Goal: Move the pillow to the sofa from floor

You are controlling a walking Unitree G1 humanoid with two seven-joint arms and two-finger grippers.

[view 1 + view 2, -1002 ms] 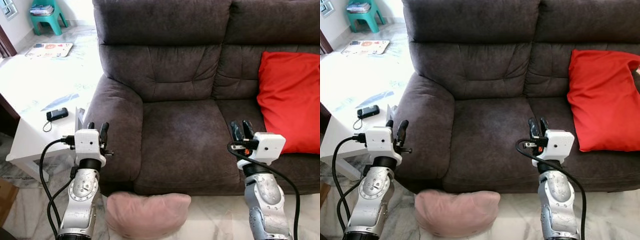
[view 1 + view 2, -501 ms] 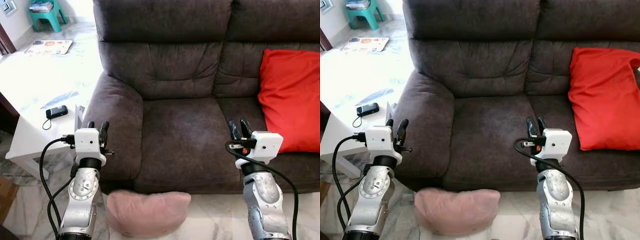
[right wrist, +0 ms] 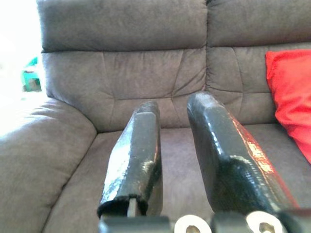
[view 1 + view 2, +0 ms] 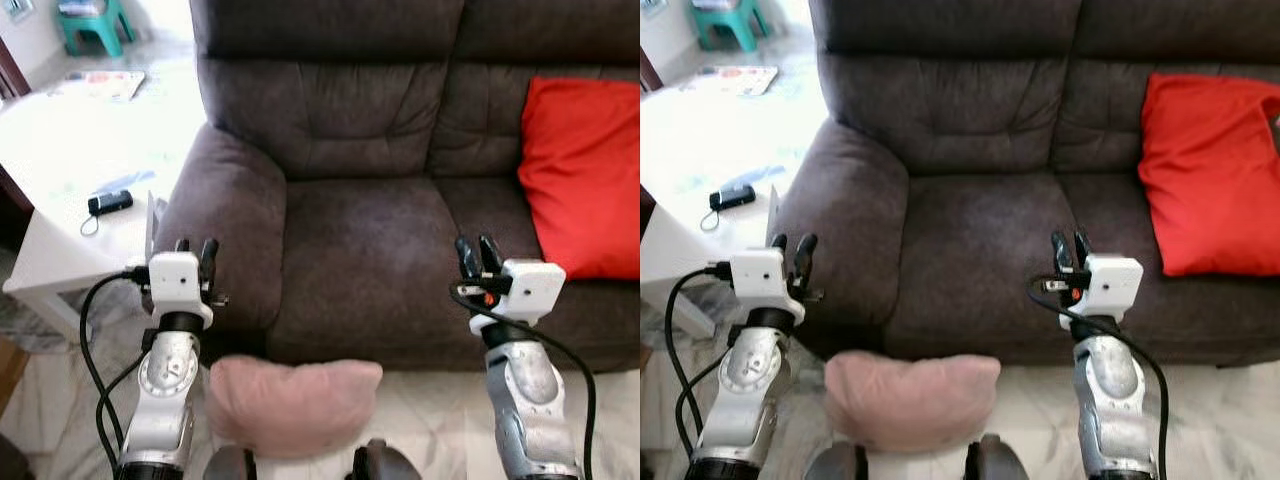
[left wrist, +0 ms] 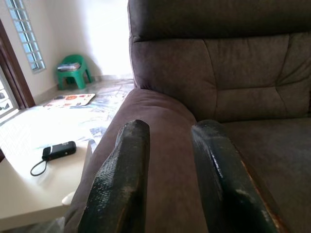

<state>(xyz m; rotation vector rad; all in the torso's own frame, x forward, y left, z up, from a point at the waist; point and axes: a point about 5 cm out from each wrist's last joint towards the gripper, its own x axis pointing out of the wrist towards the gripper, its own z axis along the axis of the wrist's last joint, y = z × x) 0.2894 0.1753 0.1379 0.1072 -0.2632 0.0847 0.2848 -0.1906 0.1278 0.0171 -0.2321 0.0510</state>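
- Pink pillow (image 4: 293, 403) lies on the floor (image 4: 420, 425) at 6 o'clock, against the sofa's front.
- Left gripper (image 4: 193, 250) at 9 o'clock over the armrest, right gripper (image 4: 478, 252) at 3 o'clock over the seat; both jaws slightly parted, empty.
- Dark sofa (image 4: 360, 170) at 12 o'clock carries a red cushion (image 4: 582, 180).
- White bench (image 4: 70, 190) at 10 o'clock bears what seems a small black device (image 4: 110, 203).

Both arms were silver, jointed metal, each topped with a white box at the wrist. The left gripper (image 4: 195, 251) and right gripper (image 4: 477, 253) had two long black fingers — scuffed and worn. Black cables looped beside each arm; an orange mark showed on the right wrist.
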